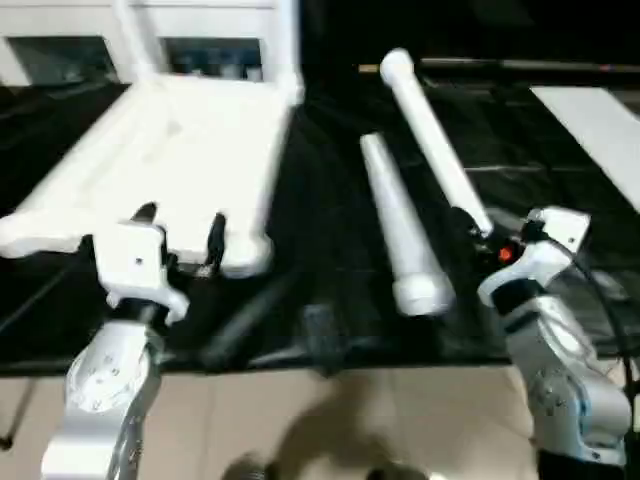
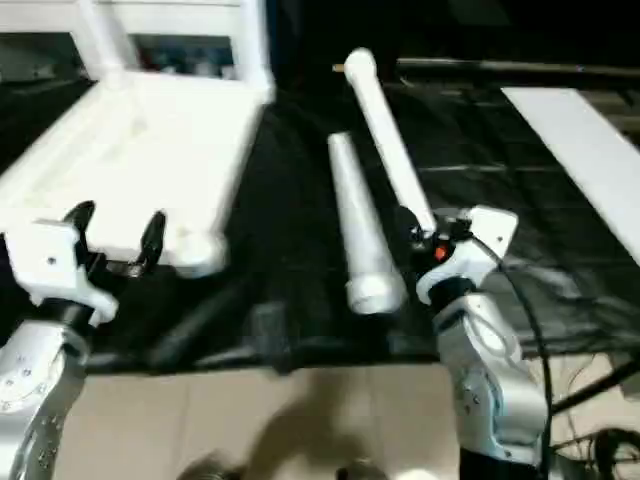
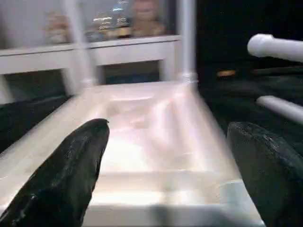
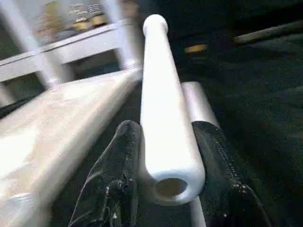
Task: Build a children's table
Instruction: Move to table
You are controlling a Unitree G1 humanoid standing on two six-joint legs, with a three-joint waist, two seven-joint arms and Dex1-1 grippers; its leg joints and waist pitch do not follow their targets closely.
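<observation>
Table top: the white plastic rectangular table top (image 1: pixel 190 150) lies underside up on the black counter (image 1: pixel 330 200), at about 10 o'clock in the head view; this presumably leaves its corner sockets open to receive legs.
Fitted legs: two white tube legs (image 1: pixel 135 40) rise from the top's far corners.
Held leg: a long white tapered tube leg (image 1: pixel 430 140) slants from 4 o'clock toward 12 o'clock, clear of the counter.
Right end effector: the right end effector (image 4: pixel 165 156) pinches the held leg near its open hollow end, probably so the far end can be steered to a socket.
Loose leg: a second white tapered tube leg (image 1: pixel 400 230) rests on the counter beside the held one, awaiting its turn.
Left end effector: the left end effector (image 1: pixel 180 235) is spread wide, hovering at the top's near edge, seemingly ready to steady it.
Flat panel: a flat white panel (image 1: pixel 600 130) lies at 2 o'clock, well apart.
</observation>
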